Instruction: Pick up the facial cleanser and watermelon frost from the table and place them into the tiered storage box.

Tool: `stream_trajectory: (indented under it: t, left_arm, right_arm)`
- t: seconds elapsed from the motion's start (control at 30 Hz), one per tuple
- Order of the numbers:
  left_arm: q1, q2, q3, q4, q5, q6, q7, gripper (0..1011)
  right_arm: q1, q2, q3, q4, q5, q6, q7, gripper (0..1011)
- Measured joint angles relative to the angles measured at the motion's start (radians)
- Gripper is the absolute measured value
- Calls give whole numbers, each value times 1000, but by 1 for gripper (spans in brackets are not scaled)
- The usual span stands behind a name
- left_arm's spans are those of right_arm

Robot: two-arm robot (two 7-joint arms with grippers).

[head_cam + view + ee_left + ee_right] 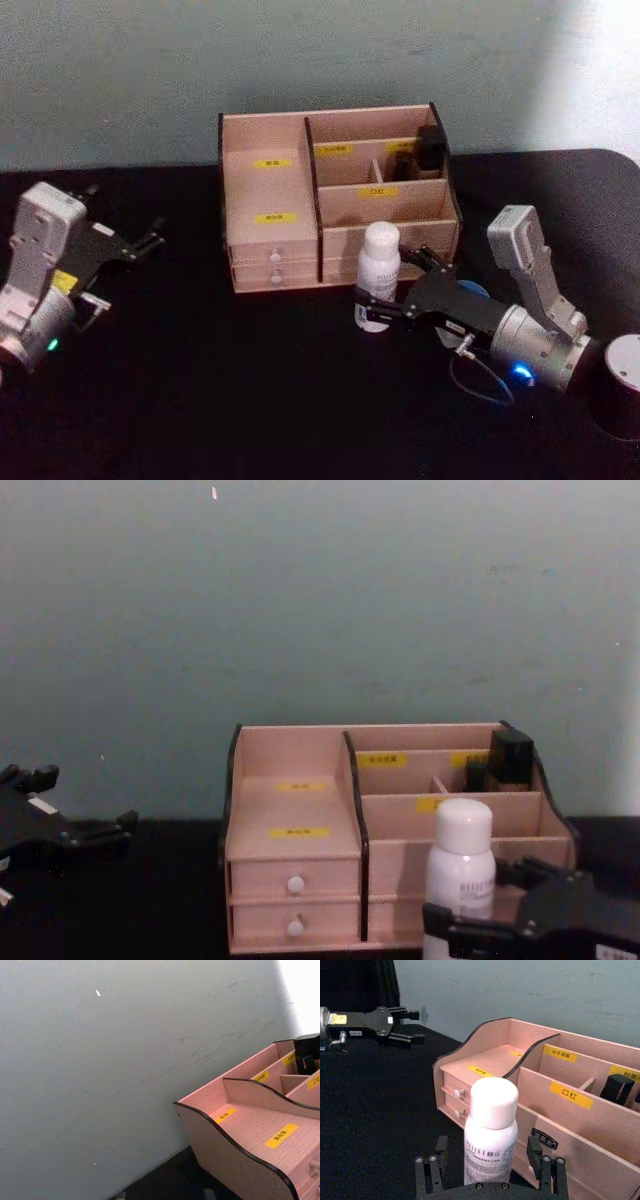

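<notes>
The black table [250, 390] bears a pale wooden storage box [262, 195] that stands at the back against the wall. It has stepped compartments, yellow labels and two small drawers with white knobs at the lower left. The right gripper [392, 283] reaches in low from the right. Its fingers are spread on either side of the bottle's lower half, with a gap showing on each side, so it is not clamped. The left gripper [414, 1024] hangs over the table's left side, well away from the box, with its fingers parted and nothing between them. The white bottle [380, 255] stands upright on the table just in front of the box's right half. A small black item [430, 148] stands in the back right compartment. A sliver of the jar's blue lid [478, 291] shows behind the right gripper's body, on the table.
</notes>
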Motion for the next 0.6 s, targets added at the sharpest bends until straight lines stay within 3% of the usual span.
stream_trajectory:
  t: [0.6]
  left_arm:
    - [0, 0, 0, 0, 0, 0, 0, 1001]
  right_arm:
    - [25, -19, -11, 41, 4, 14, 0, 1000]
